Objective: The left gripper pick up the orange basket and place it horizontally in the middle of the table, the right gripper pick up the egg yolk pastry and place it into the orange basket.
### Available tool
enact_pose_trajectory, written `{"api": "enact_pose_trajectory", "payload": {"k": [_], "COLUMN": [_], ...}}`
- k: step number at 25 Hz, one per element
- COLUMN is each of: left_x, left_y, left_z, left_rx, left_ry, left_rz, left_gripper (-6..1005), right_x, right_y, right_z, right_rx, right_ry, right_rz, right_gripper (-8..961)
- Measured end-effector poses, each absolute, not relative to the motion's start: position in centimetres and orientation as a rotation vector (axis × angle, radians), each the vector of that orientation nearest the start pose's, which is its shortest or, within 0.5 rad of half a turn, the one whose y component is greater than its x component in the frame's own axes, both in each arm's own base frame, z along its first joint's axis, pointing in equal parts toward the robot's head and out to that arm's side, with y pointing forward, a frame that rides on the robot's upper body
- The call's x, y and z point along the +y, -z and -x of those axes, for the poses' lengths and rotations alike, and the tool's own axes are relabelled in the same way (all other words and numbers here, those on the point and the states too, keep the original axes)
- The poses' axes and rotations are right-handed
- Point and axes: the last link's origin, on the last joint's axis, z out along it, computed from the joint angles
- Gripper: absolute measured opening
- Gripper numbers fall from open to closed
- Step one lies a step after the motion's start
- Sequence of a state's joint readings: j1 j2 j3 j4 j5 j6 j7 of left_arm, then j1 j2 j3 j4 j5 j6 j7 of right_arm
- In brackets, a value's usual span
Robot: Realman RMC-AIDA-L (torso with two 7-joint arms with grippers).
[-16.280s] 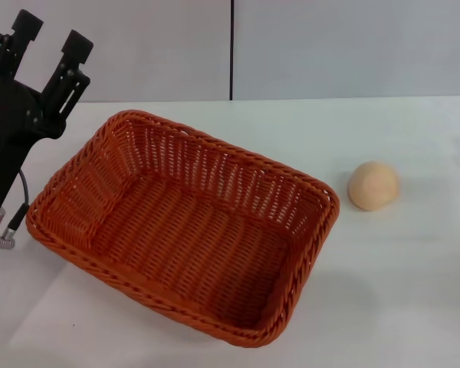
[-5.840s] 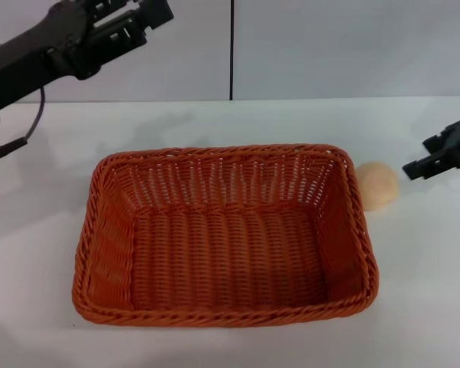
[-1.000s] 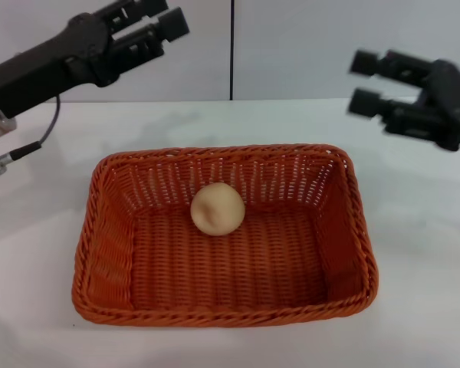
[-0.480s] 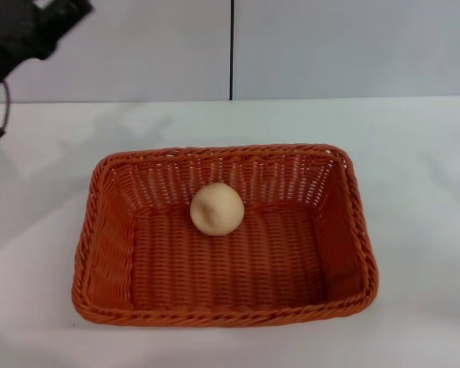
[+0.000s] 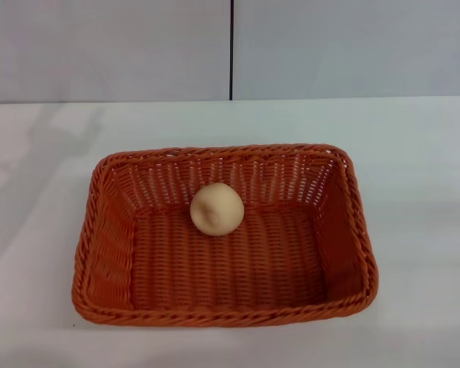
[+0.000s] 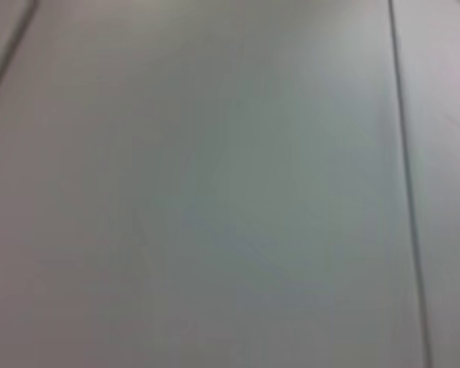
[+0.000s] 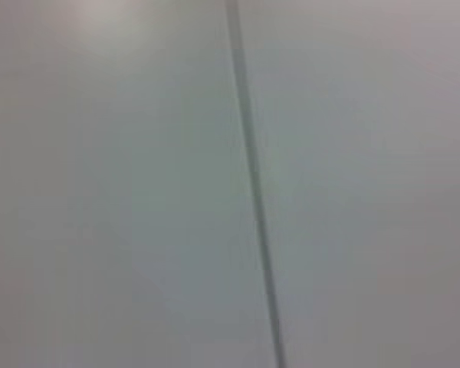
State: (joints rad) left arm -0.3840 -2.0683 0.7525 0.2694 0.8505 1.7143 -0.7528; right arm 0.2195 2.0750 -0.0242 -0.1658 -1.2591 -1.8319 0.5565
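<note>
The orange basket (image 5: 224,236) lies with its long side across the middle of the white table (image 5: 414,153) in the head view. Inside it, toward the far wall and a little left of centre, rests the egg yolk pastry (image 5: 217,208), a pale tan ball. Neither the left gripper nor the right gripper shows in the head view. Both wrist views hold only a plain grey wall with a dark seam and none of the task's things.
A grey panelled wall (image 5: 330,46) with a dark vertical seam (image 5: 231,50) rises behind the table. White tabletop surrounds the basket on every side.
The left arm, last seen at the top left corner half a second ago, has left the head view. The right arm went out earlier. Basket and pastry have not moved since then.
</note>
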Motion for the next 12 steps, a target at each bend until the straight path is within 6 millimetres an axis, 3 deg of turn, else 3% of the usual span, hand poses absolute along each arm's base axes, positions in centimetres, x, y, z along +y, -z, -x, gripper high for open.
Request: {"api": "enact_pose_trajectory", "payload": {"k": [6, 12], "left_x": [28.6, 28.6], "left_y": [-6.5, -6.4], "left_z": [30.2, 30.9], "left_rx": [-0.235, -0.220], "left_ry": [1.251, 1.162], "left_rz": [1.500, 1.447], "left_gripper": [714, 714], "right_x": [21.4, 21.3], "right_y": [-9.8, -8.4], "right_z": [-36.8, -36.6], "right_rx": [0.323, 0.381], "right_ry": [-1.039, -1.074], "right_rz": [1.187, 1.145], "right_gripper": [745, 745]}}
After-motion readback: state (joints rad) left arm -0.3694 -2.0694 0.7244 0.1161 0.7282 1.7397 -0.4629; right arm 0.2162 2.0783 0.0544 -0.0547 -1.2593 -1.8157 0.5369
